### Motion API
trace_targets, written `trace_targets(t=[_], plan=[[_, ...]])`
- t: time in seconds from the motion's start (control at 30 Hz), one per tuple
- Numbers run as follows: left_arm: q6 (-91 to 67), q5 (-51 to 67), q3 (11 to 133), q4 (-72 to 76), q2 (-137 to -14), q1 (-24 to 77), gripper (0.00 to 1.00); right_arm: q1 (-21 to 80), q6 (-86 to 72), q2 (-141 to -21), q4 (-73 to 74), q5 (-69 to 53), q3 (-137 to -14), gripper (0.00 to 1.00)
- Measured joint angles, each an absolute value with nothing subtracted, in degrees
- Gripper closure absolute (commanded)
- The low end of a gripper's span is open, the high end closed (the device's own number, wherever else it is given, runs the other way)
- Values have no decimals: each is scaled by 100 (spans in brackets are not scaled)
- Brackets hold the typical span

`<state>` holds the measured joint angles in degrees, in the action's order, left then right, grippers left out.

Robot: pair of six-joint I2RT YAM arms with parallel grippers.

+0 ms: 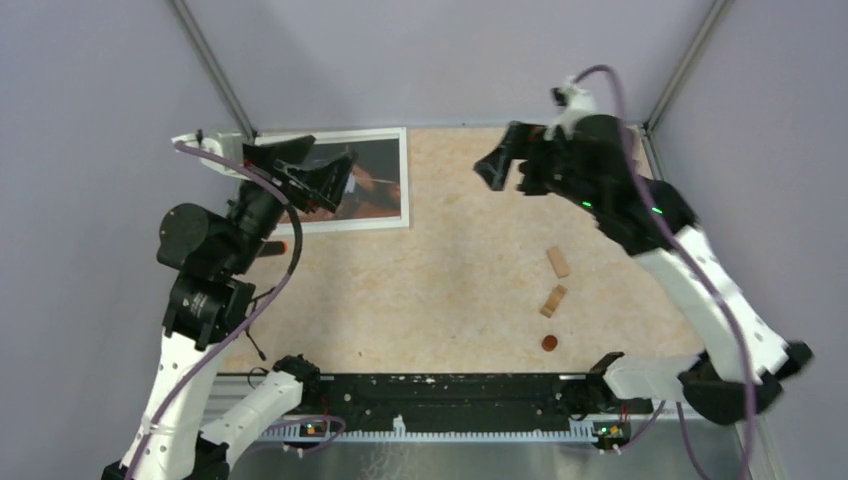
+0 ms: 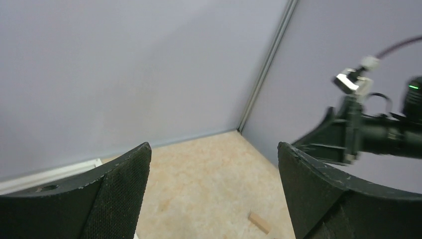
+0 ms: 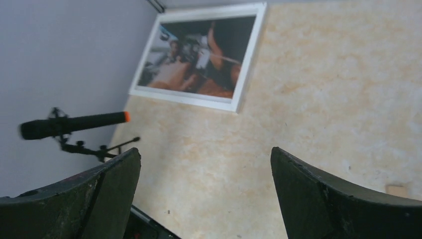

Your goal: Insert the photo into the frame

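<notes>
The photo (image 1: 378,182), a dark scene, lies face up at the table's far left corner; it also shows in the right wrist view (image 3: 199,55). A pale rim (image 3: 247,59) runs all round it; I cannot tell whether this is the frame or the print's white border. No separate frame shows. My left gripper (image 1: 325,175) hovers open and empty over the photo's left part (image 2: 214,149). My right gripper (image 1: 497,160) is open and empty, raised over the far middle of the table (image 3: 205,149), apart from the photo.
Two small wooden blocks (image 1: 558,262) (image 1: 553,300) and a brown disc (image 1: 549,343) lie right of centre. One block shows in the left wrist view (image 2: 260,222). Grey walls close the back and sides. A black rail (image 1: 450,390) runs along the near edge.
</notes>
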<state>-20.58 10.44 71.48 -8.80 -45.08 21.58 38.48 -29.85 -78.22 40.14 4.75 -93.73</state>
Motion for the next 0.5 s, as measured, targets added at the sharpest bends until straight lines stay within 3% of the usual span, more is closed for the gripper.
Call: trace_targets(t=[0.23,0.5], plan=[[-2255,1022,8058,-989,-4654,2158,1,3850,-3059,-4936,4639,296,-9043,1],[-2080,878,8766,-1149,-4687,2158,1,3850,-2950,-4427,5349,561,-9000,1]])
